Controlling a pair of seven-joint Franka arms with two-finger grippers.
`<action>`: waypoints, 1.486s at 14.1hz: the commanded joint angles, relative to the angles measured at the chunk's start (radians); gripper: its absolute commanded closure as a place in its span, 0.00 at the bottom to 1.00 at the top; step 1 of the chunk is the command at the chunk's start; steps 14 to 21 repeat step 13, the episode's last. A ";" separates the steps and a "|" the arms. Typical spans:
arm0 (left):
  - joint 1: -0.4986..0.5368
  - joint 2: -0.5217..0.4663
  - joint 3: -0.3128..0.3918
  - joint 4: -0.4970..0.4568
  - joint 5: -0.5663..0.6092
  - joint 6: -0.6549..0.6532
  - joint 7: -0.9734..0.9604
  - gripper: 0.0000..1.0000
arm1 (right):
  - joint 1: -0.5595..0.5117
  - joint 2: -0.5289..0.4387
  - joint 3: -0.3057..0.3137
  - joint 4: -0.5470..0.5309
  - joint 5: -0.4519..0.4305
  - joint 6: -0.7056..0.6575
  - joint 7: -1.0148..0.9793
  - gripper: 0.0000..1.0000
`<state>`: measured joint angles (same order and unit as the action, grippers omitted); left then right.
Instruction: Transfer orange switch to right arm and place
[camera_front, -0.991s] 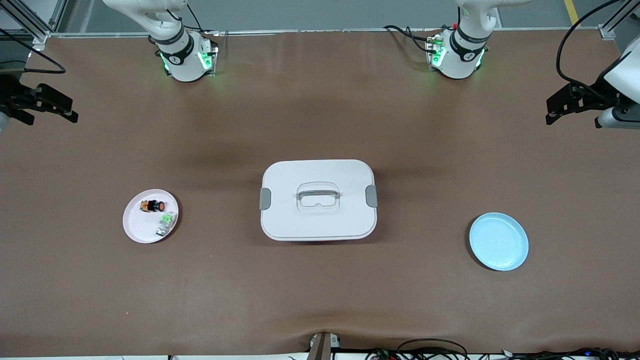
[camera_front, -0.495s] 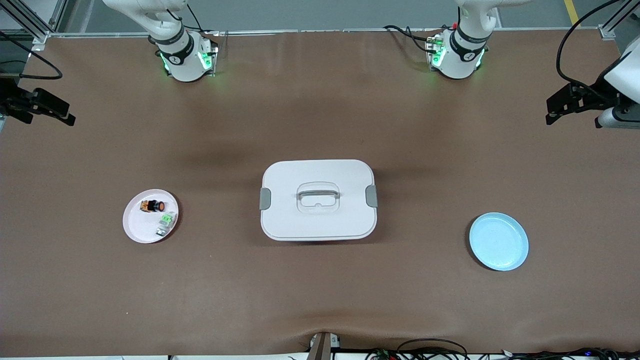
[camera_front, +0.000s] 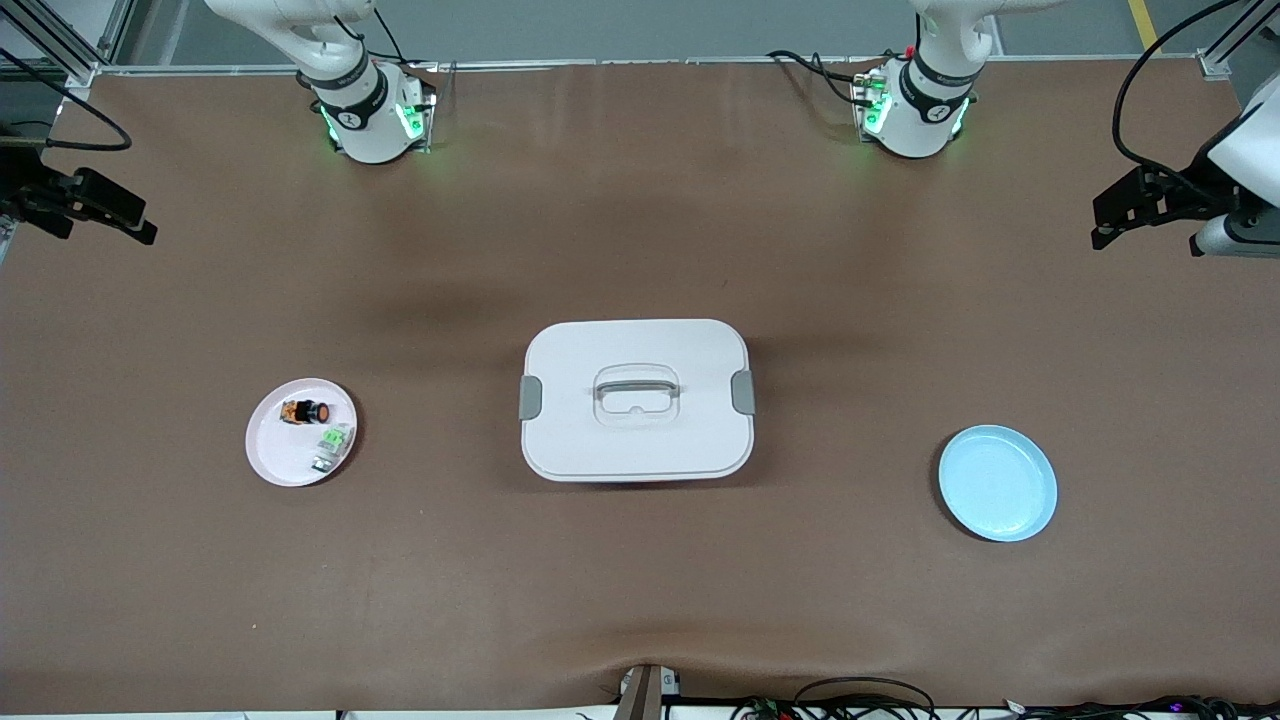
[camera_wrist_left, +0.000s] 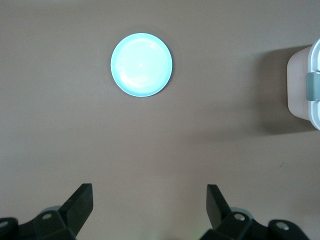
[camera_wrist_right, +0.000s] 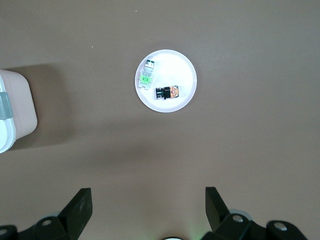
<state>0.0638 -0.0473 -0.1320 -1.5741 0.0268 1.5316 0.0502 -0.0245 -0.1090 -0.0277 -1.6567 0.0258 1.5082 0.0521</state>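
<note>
The orange switch (camera_front: 305, 411) (camera_wrist_right: 168, 92), black with an orange cap, lies on a small pale pink plate (camera_front: 270, 460) toward the right arm's end of the table, beside a green-and-white part (camera_front: 332, 446). My right gripper (camera_front: 105, 228) (camera_wrist_right: 148, 202) hangs open and empty high over the table's edge at that end, well apart from the plate. At the other end of the table my left gripper (camera_front: 1145, 225) (camera_wrist_left: 149, 200) is up in the air too, open and holding nothing, with the brown table below it.
A white lidded box (camera_front: 636, 400) with grey side clips and a top handle stands mid-table. A light blue plate (camera_front: 997, 483) (camera_wrist_left: 141, 64) sits toward the left arm's end. Cables run along the table edge nearest the front camera.
The right gripper has wavered slightly at its end of the table and is almost back where it was. The left arm and the objects have not moved.
</note>
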 joint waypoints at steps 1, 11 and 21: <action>0.008 -0.014 -0.003 0.009 -0.021 -0.002 -0.021 0.00 | 0.017 -0.031 -0.015 -0.035 0.010 0.015 0.018 0.00; 0.004 -0.011 -0.009 0.023 -0.019 -0.024 -0.086 0.00 | 0.012 -0.020 -0.015 -0.014 0.010 0.001 0.005 0.00; 0.004 -0.011 -0.009 0.023 -0.019 -0.024 -0.086 0.00 | 0.015 -0.017 -0.014 -0.002 0.010 0.001 0.008 0.00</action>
